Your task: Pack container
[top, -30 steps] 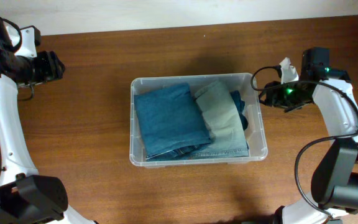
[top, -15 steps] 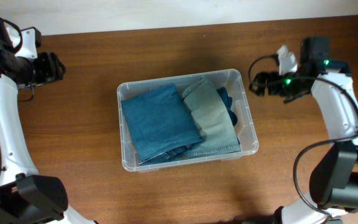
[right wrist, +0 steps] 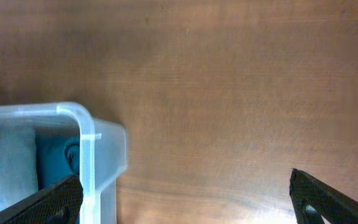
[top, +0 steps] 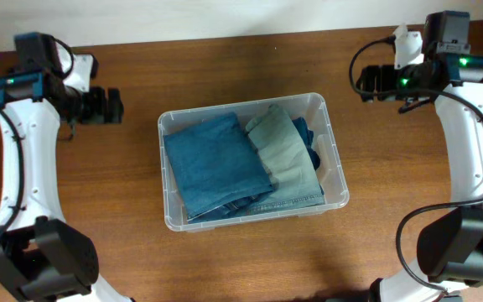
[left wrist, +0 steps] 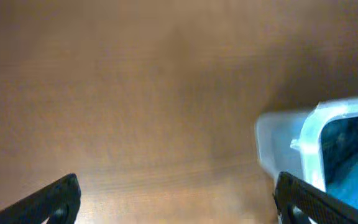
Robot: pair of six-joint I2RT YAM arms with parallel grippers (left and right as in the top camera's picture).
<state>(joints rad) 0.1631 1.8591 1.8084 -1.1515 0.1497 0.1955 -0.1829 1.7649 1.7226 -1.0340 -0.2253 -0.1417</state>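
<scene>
The container (top: 246, 99), a clear plastic tub with rounded corners, sits at the centre of the overhead frame on the brown wooden table (top: 225, 264), turned slightly so that its right end lies a little higher in the frame than its left. Inside it a folded blue cloth (top: 216, 164) fills the left half, a pale grey-green cloth (top: 282, 151) lies beside it to the right with its edge overlapping the blue one, and a dark blue cloth (top: 317, 149) shows along the right wall, partly under the pale piece. The left gripper (top: 111, 107) is in the upper left of the overhead frame, level with the tub's upper left corner and apart from it. In the left wrist view its two dark fingers sit at the bottom corners of the picture, spread wide with only bare wood between them, so the left gripper (left wrist: 179, 205) holds nothing; a corner of the container (left wrist: 309, 140) shows at the right edge. The right gripper (top: 366, 81) is in the upper right, above and to the right of the tub's upper right corner, not touching it. In the right wrist view the right gripper (right wrist: 191, 202) is likewise spread wide and empty, with a corner of the container (right wrist: 87, 146) at lower left.
</scene>
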